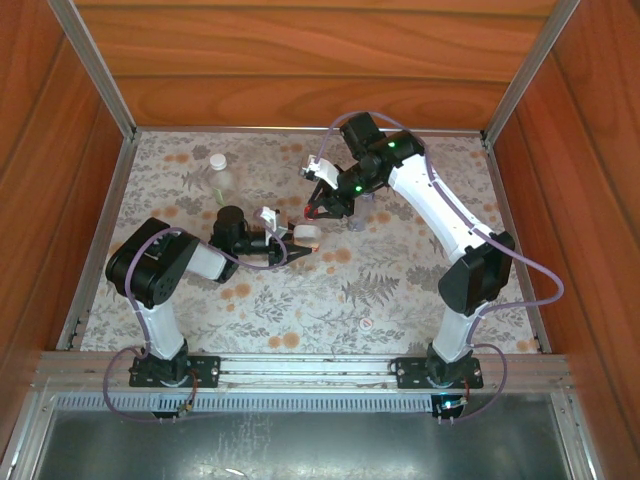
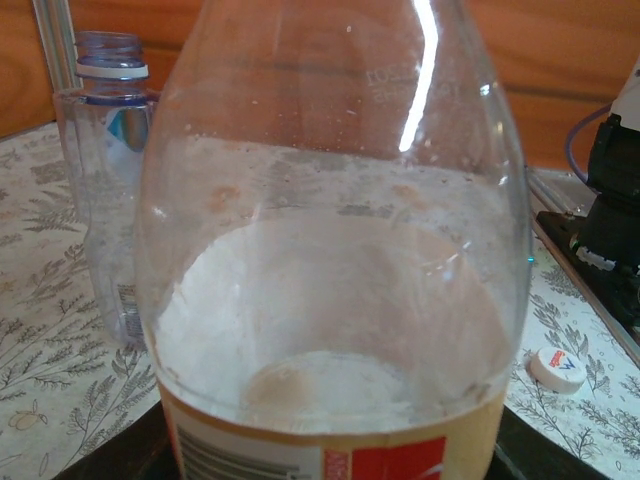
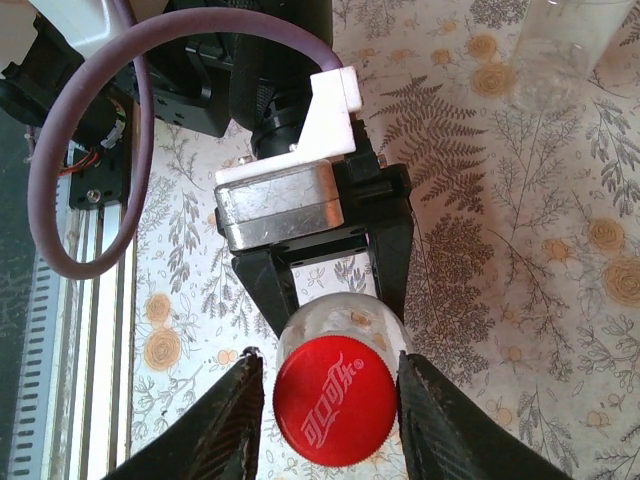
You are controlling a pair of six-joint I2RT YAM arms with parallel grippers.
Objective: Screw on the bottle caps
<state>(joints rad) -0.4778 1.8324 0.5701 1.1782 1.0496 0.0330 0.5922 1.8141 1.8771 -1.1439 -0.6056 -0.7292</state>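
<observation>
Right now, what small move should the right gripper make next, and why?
Probably close the right gripper onto the red cap. Its fingers flank the cap, a thin gap showing on one side, and the cap sits on the labelled bottle that the left gripper holds.

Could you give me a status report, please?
Left gripper, jaws shut on labelled bottle. Right gripper, jaws straddling its red cap, contact unclear. Uncapped bluish bottle, loose white cap sit aside.

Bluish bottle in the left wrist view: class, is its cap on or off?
Off: the bluish bottle stands upright, its threaded neck bare and open.
</observation>
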